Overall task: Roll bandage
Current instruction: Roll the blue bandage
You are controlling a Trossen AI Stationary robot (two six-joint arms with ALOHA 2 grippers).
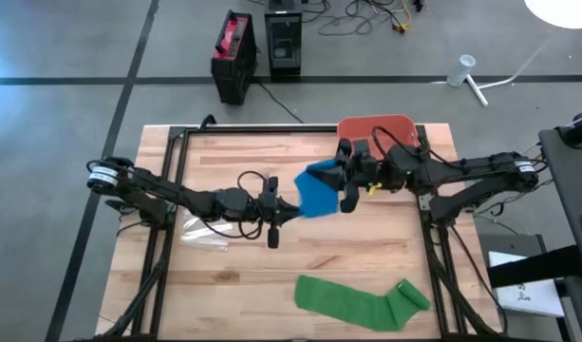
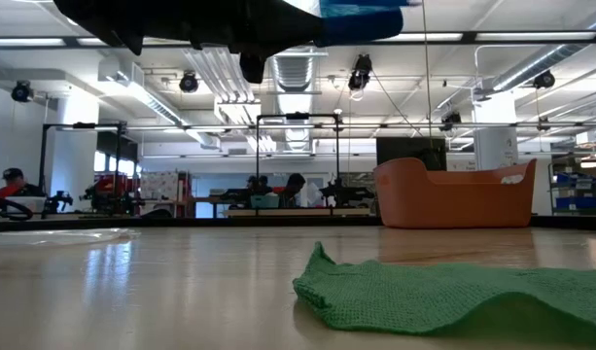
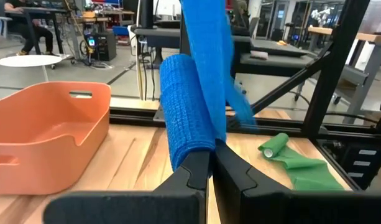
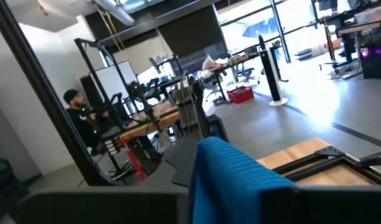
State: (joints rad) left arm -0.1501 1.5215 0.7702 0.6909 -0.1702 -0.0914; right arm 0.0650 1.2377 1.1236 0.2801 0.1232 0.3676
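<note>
My two arms are meeting over the middle of the table (image 1: pixel 243 275), and the blue bandage (image 1: pixel 319 193) is hanging between my left gripper (image 1: pixel 289 213) and my right gripper (image 1: pixel 347 180), blocking any straight pass between them. The orange bin (image 1: pixel 376 127) is sitting at the far edge just behind my right gripper, closing off that side. The green bandage (image 1: pixel 362 301) is lying across the near right part of the boards. A clear plastic wrapper (image 1: pixel 203 234) is lying under my left arm. The near left boards are lying bare, leaving me room there.
</note>
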